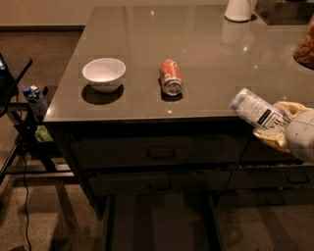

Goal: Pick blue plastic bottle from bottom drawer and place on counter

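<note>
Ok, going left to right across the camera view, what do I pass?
Blue-capped bottle beside the counter → white bowl → orange can on its side → clear plastic bottle, gripped in the hand at the right edge, off the counter's front.

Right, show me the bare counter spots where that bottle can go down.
The hand, off the front right edge, holds the pale bluish plastic bottle. The glossy grey-brown counter is bare right of the orange soda can toward the front edge, and across its middle behind the white bowl. Crowded: far right corner, by the white container.
</note>
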Controlling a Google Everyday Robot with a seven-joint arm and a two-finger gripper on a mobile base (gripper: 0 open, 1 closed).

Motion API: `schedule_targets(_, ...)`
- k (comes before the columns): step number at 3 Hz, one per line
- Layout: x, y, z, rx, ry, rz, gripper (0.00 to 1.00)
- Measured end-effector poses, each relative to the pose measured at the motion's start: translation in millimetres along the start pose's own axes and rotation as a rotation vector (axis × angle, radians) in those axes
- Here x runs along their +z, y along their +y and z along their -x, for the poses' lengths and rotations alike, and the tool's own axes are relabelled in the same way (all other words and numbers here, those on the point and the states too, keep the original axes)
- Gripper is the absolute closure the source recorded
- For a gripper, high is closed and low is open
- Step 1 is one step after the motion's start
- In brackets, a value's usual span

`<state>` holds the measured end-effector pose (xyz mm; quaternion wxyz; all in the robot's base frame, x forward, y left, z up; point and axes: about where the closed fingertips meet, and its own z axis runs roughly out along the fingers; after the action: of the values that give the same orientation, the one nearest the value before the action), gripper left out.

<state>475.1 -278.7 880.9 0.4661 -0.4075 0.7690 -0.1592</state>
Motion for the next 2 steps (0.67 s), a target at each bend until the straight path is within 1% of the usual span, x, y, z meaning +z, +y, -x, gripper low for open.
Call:
schedule_targets(1,1,-1,3,-0.001,-0.003,0.003,1.00)
schedule_targets(2,46,-23,31,0.020,-0.027,0.081,1.00)
